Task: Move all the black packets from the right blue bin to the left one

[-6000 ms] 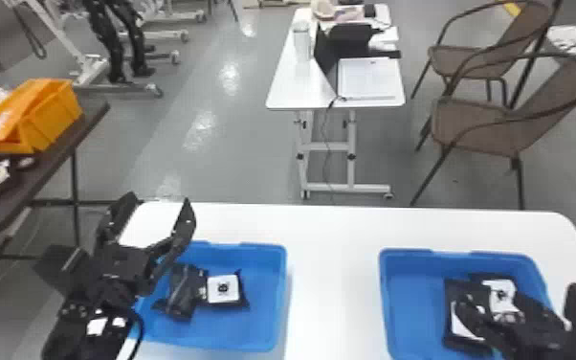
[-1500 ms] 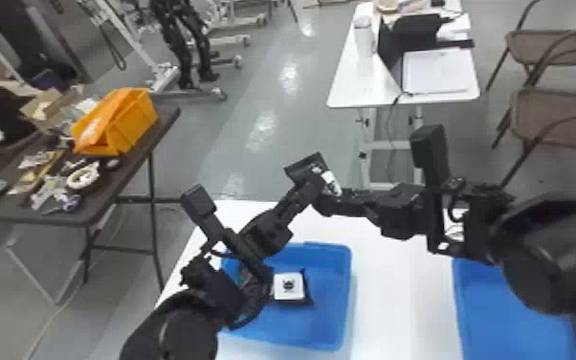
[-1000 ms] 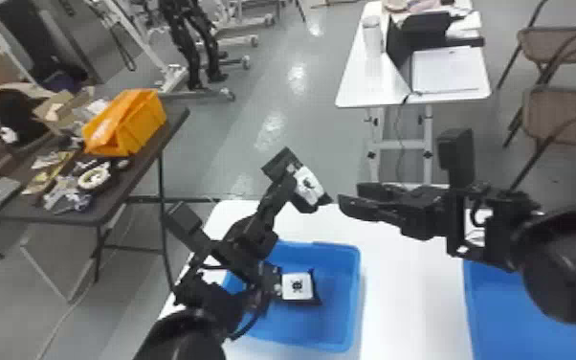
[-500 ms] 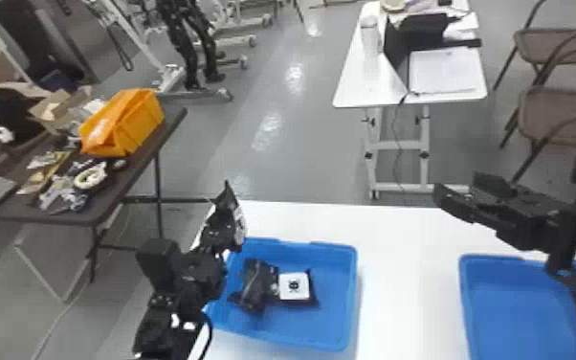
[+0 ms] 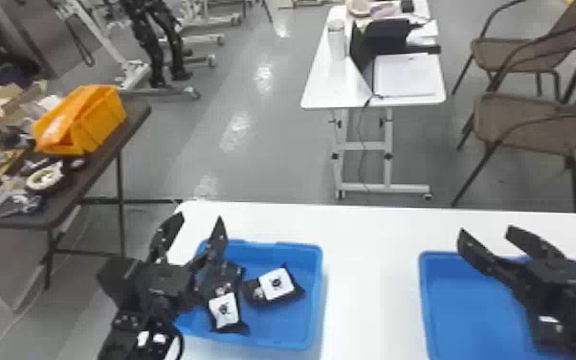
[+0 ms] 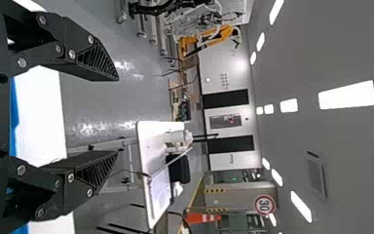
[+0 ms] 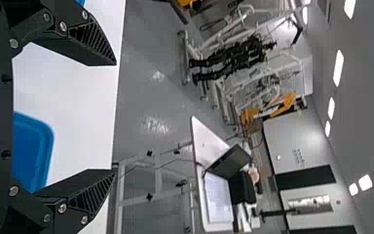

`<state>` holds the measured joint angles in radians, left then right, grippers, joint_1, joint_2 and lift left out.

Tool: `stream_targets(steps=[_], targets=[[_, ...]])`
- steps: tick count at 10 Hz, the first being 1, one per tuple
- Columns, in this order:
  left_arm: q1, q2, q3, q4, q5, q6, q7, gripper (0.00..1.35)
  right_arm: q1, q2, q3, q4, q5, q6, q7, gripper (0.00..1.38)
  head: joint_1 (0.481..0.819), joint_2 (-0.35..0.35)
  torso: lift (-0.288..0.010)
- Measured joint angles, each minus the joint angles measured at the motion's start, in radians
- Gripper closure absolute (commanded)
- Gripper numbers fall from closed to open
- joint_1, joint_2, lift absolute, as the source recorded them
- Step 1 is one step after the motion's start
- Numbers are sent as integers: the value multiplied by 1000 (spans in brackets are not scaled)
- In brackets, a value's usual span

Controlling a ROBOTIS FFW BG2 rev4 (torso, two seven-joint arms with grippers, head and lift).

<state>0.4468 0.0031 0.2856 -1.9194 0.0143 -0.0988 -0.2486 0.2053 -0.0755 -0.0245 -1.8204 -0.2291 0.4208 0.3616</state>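
Hovering at the Blue Bins: Both Grippers Spread

Starting at the left station, the left gripper (image 5: 198, 221) is positioned over the outer side of the left blue bin (image 5: 319, 297). In its wrist view, the fingers of the left gripper (image 6: 117, 116) stand wide apart, with open space between them. The right gripper (image 5: 485, 231) is located at the far edge of the right blue bin (image 5: 424, 297). In its wrist view, the fingers of the right gripper (image 7: 116, 117) are likewise spread, with open space between them.

Two black packets (image 5: 225, 311) with white labels lie inside the left bin, one near the left gripper, the other toward the middle. Further dark material (image 5: 232, 272) lies beside them, partly behind a finger; its packet count cannot be determined. The right arm covers part of the right bin's interior.

Both bins rest on a white table (image 5: 373, 268), well apart. An orange container (image 5: 81, 119) sits on a dark table (image 5: 134, 117) at the left.
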Motion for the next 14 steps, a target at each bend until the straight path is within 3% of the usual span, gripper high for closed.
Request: stream_targets(steps=[4, 5, 7, 8, 10, 14], targets=[[-19, 0, -11, -23, 80, -42, 0, 190, 131, 7, -75, 29, 18, -66, -201, 259, 695, 100, 0], [-20, 0, -12, -24, 82, -37, 0, 190, 134, 17, -79, 61, 19, -86, -271, 259, 695, 78, 0], [-22, 0, -15, -24, 82, -33, 0, 190, 106, 54, -88, 143, 18, -123, -320, 257, 695, 68, 0], [-23, 0, -15, -24, 81, -33, 0, 190, 78, 61, -92, 184, 16, -129, -365, 259, 695, 59, 0], [-23, 0, -14, -24, 79, -37, 0, 190, 27, 58, -99, 261, 6, -139, -428, 257, 695, 34, 0], [-17, 0, -8, -24, 78, -38, 0, 191, -12, 11, -107, 369, -10, -125, -464, 263, 695, -3, 0]])
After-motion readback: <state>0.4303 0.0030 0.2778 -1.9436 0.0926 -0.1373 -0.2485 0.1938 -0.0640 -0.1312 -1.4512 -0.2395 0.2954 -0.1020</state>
